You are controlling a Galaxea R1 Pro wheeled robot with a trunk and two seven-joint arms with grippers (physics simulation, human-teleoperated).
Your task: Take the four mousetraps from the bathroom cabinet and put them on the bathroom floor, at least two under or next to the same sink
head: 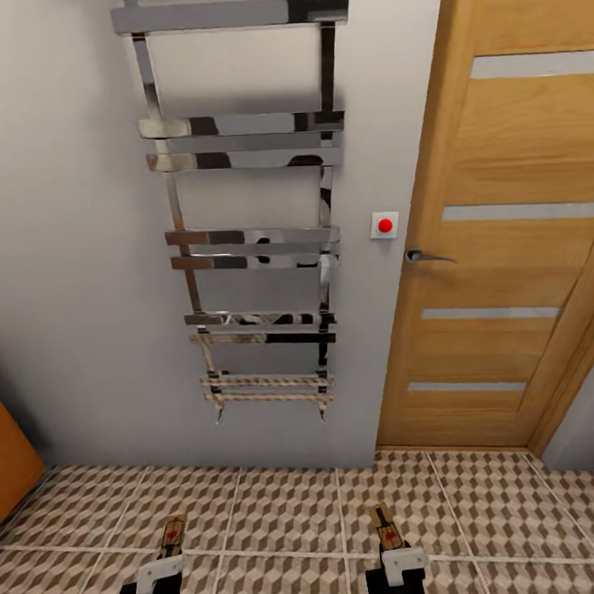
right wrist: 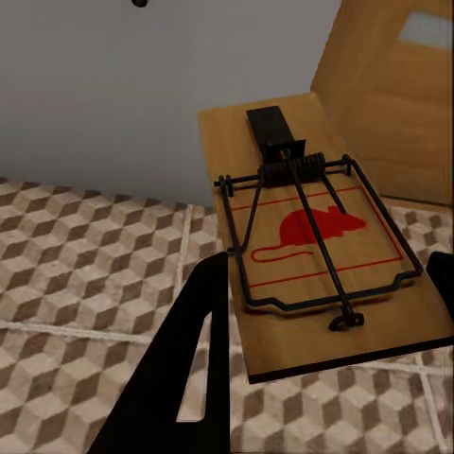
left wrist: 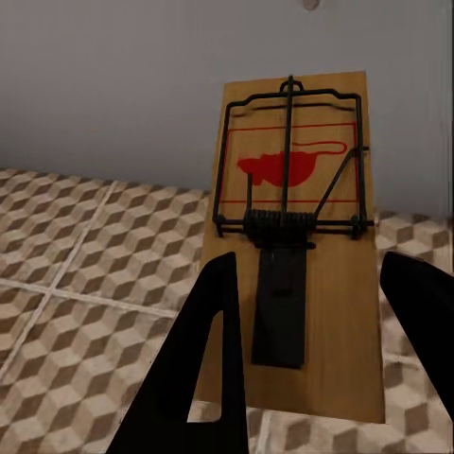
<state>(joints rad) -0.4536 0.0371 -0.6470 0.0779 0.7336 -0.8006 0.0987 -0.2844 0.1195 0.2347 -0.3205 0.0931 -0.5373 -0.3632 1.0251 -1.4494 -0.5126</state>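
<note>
I hold two mousetraps over the bathroom floor [head: 287, 511], a cube-patterned tile surface. My left gripper [head: 161, 569] is shut on one mousetrap [head: 172, 534], a tan board with dark wire and a red mouse print. In the left wrist view this mousetrap [left wrist: 303, 189] sits between the black fingers [left wrist: 213, 359]. My right gripper [head: 394, 561] is shut on a second mousetrap [head: 385, 525]. That mousetrap [right wrist: 322, 236] lies tilted between the fingers [right wrist: 203, 350] in the right wrist view. An orange-brown corner of the cabinet [head: 10, 461] shows at the far left. The sink is out of view.
A grey wall stands straight ahead with a chrome towel radiator [head: 248, 239] on it. A small white switch with a red button [head: 384, 224] is beside a closed wooden door [head: 500, 238] with a lever handle [head: 426, 256] at the right.
</note>
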